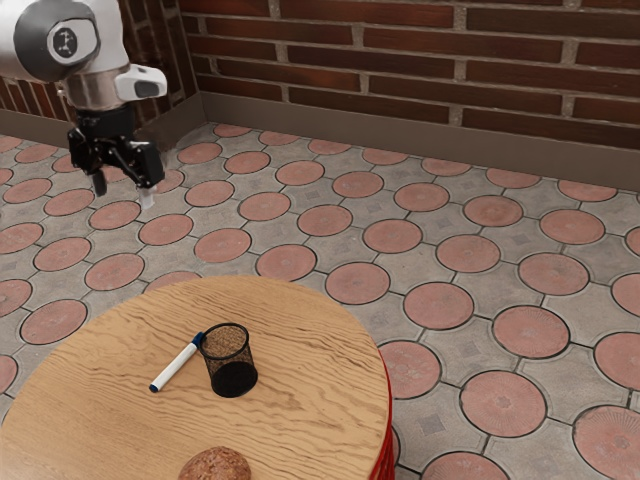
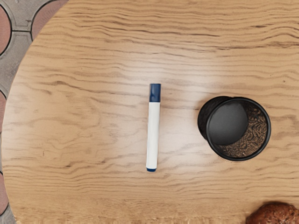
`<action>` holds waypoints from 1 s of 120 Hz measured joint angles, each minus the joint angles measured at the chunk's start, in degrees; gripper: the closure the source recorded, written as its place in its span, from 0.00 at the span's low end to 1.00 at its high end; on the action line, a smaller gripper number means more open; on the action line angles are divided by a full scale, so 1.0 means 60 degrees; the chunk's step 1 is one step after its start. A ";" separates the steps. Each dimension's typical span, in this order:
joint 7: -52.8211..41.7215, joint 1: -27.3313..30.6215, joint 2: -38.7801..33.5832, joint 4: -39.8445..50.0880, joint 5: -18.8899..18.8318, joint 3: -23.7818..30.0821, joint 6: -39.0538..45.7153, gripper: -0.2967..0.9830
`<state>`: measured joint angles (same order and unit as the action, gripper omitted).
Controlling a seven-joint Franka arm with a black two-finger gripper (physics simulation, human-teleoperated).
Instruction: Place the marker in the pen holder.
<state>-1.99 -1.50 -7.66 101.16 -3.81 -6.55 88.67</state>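
Brick wall (image 1: 450,60) behind grey baseboard (image 1: 330,127); floor (image 1: 330,190) grey, inlaid with reddish discs.

the black gripper (image 1: 123,192) hangs below the white arm (image 1: 98,45), pointing down (fingers (image 1: 99,184) spread apart).

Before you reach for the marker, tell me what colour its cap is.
The cap is dark blue; it shows best in the wrist view.

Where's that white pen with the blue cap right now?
The marker lies flat on the round wooden table, just beside the black mesh pen holder, on the holder's side toward the exterior view's left.
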 joint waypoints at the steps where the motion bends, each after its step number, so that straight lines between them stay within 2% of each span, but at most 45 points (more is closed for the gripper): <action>1: 0.0001 -0.0031 -0.0099 0.0310 -0.0002 -0.0068 0.0090 0.23; 12: 0.0010 0.0047 -0.0497 0.3460 -0.0018 -0.0834 0.1452 0.23; 21: 0.0009 0.0111 0.0215 0.4547 -0.0017 -0.1105 0.2711 0.23; 38: 0.0006 0.0218 0.1758 0.4887 0.0157 -0.1232 0.4625 0.23; 52: -0.0120 0.0037 0.2197 0.4934 0.0277 -0.1238 0.5781 0.23; 77: -0.0688 -0.0124 0.2009 0.6140 0.0328 -0.1251 0.7640 0.26; 95: -0.1045 -0.0142 0.1446 0.6706 0.0329 -0.1251 0.8297 0.31; 120: -0.1427 -0.0256 0.1338 0.7242 0.0395 -0.1249 0.8994 0.36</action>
<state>-10.56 -3.04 0.37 144.62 -1.44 -14.05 142.63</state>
